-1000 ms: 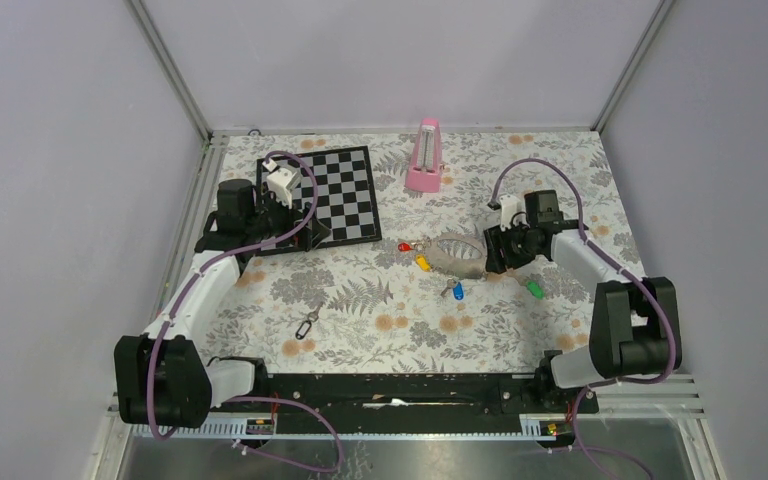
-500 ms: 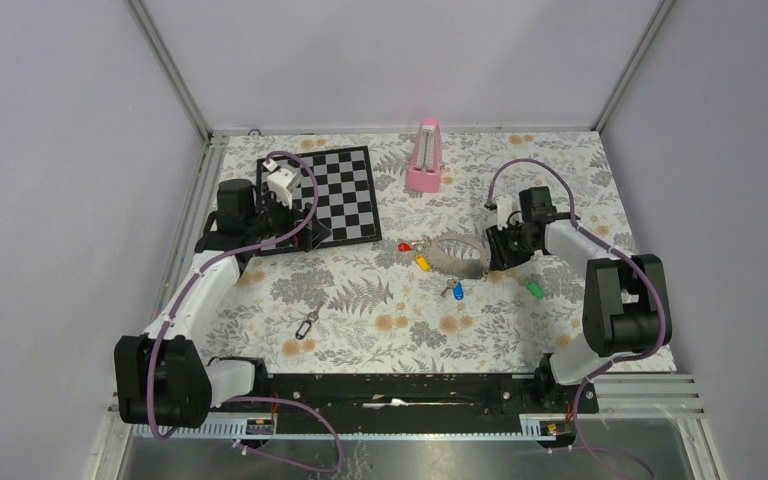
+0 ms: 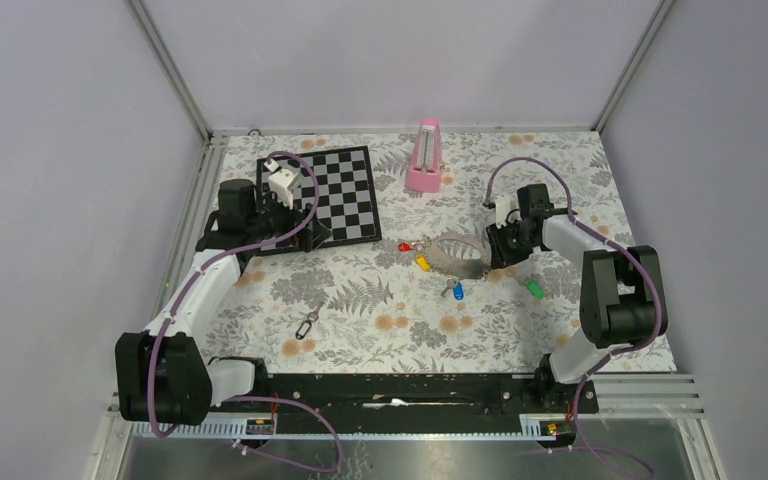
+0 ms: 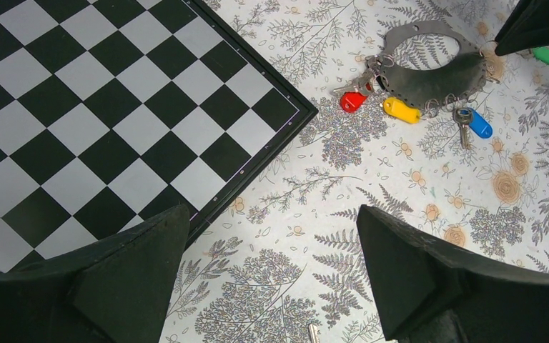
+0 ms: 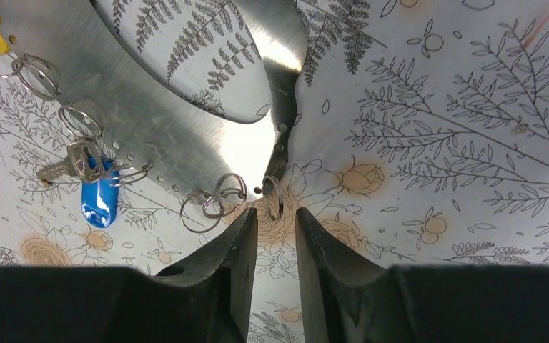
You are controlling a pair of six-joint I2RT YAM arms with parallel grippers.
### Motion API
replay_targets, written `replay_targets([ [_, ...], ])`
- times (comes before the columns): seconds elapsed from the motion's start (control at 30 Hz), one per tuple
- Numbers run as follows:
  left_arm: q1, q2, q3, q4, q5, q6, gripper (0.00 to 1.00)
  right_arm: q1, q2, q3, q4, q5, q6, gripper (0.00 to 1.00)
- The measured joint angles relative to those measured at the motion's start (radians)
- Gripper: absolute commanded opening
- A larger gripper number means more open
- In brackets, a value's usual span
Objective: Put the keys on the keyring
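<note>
The keyring (image 3: 448, 258) is a flat grey-silver metal loop with holes and small split rings; it also shows in the left wrist view (image 4: 429, 71) and the right wrist view (image 5: 186, 143). The red key (image 3: 404, 246), yellow key (image 3: 422, 263) and blue key (image 3: 457, 291) hang at its edge. The green key (image 3: 534, 289) lies apart on the right. My right gripper (image 5: 275, 214) is narrowly open and empty, its tips just short of a small split ring (image 5: 273, 196) at the loop's right end. My left gripper (image 4: 271, 236) is wide open and empty beside the chessboard corner.
A chessboard (image 3: 335, 195) lies at the back left under my left gripper (image 3: 315, 235). A pink metronome (image 3: 425, 155) stands at the back centre. A small metal clip (image 3: 307, 324) lies on the floral cloth near the front left.
My right arm has folded in, its elbow swinging toward the back, and its wrist has shifted slightly left and back. The gripper stays at the loop's right end. The left arm has not moved.
</note>
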Motion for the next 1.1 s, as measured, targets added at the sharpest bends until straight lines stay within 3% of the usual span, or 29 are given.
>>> replay_targets([
  [0.27,0.0,0.0,0.0,0.0,0.004,0.004,0.99,0.0,0.066,0.041,-0.005,-0.003,-0.003,0.25],
  [0.63,-0.003,0.0,0.0,0.0,0.022,0.006,0.99,0.0,0.064,0.045,-0.021,-0.016,-0.015,0.05],
  [0.83,-0.045,0.002,0.0,0.0,0.019,0.005,0.99,0.0,-0.054,0.045,-0.005,-0.08,-0.051,0.01],
  [1.1,-0.209,0.048,0.056,-0.021,0.019,0.026,0.95,0.005,-0.284,0.046,0.094,-0.308,-0.109,0.01],
])
